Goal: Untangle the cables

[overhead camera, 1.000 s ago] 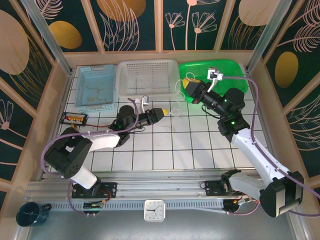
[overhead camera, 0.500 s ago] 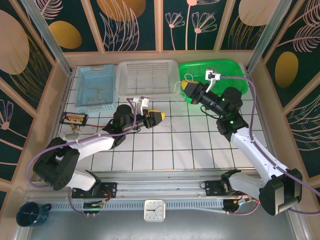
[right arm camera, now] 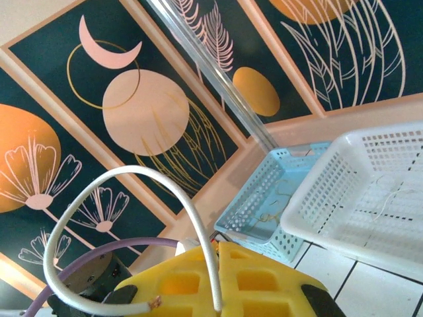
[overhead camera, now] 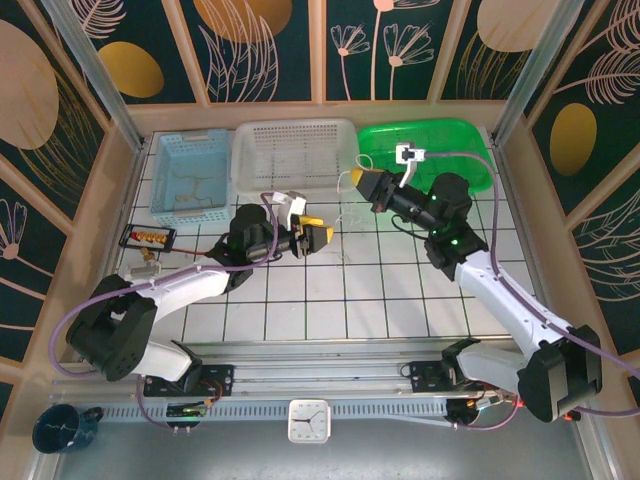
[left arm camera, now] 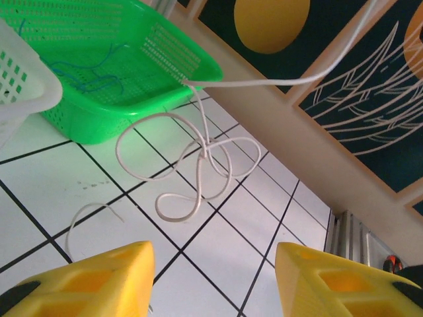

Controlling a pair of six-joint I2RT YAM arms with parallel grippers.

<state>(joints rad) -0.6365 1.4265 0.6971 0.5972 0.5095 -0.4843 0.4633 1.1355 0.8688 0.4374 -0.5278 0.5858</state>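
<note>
White-tiled table (overhead camera: 400, 300): right gripper (right arm camera: 217, 261), clamped on the whitish cable (left arm camera: 206, 150), has swung left off the green basket (overhead camera: 470, 128) holding blue wires (left arm camera: 99, 79), lifting one end while loops remain knotted before the left gripper (left arm camera: 215, 277), jaws apart and empty; blue basket (right arm camera: 254, 191) holds yellowish wires (right arm camera: 272, 214), white basket (right arm camera: 317, 198) a pale strand (right arm camera: 390, 195).

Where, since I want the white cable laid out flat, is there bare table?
Bare tiles lie in the near middle of the table, between the left arm and right arm. Crowded: the white cable loops between left tool and right tool, and baskets line the back edge.
</note>
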